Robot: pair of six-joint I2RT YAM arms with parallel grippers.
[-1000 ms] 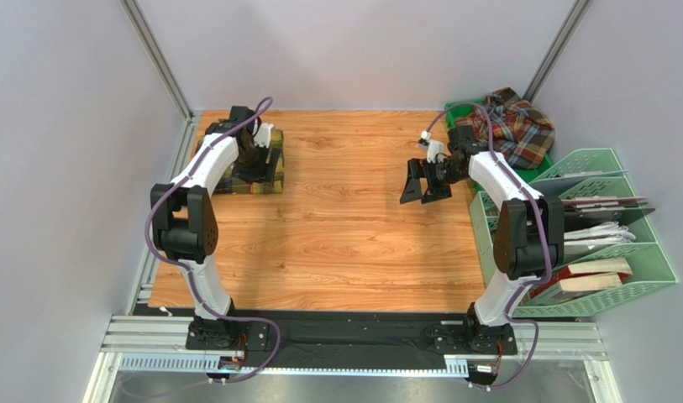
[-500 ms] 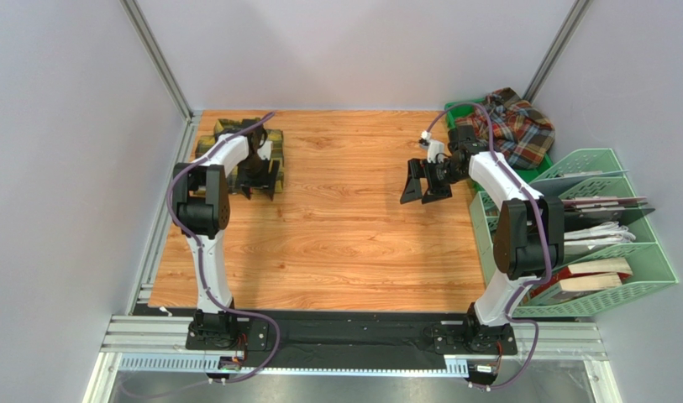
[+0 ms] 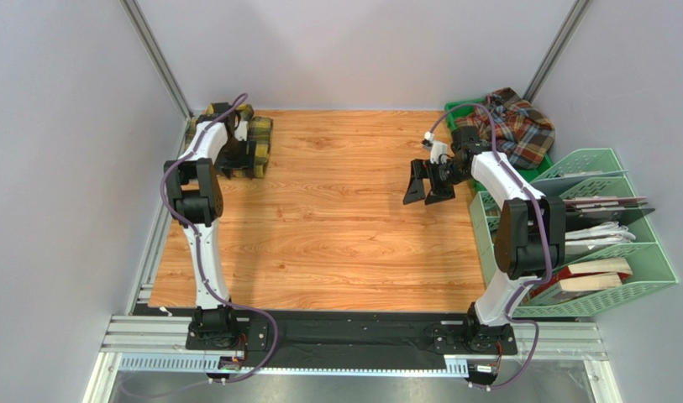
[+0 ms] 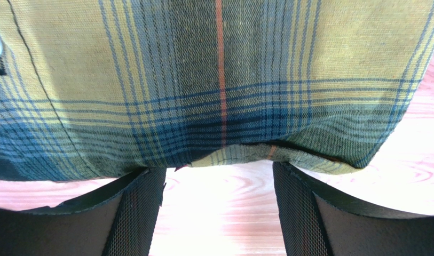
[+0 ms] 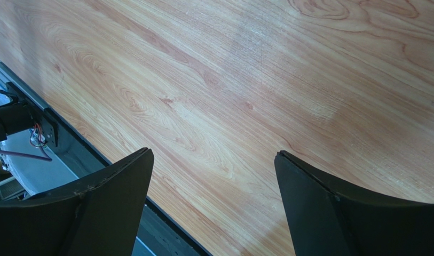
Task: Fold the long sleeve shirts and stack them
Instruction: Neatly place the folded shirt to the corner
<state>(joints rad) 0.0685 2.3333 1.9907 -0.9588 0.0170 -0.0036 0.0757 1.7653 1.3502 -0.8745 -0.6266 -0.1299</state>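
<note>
The yellow and black shirt (image 3: 260, 133) lies folded in the upper left corner of the worktop (image 3: 336, 235); the left gripper (image 3: 239, 156) is over it with the jaws open, and in the left wrist view its fingers (image 4: 133, 213) end just at the near edge of the cloth, holding nothing. The rust-red shirt (image 3: 512, 126) lies crumpled in the green tray (image 3: 454, 107) at the upper right; the right gripper (image 3: 427, 183) hangs open and empty above the wood, left of that tray.

Folded shirt (image 3: 259, 138) on table (image 3: 336, 227) far left, other shirt (image 3: 512, 126) in tray (image 3: 455, 107) far right
</note>
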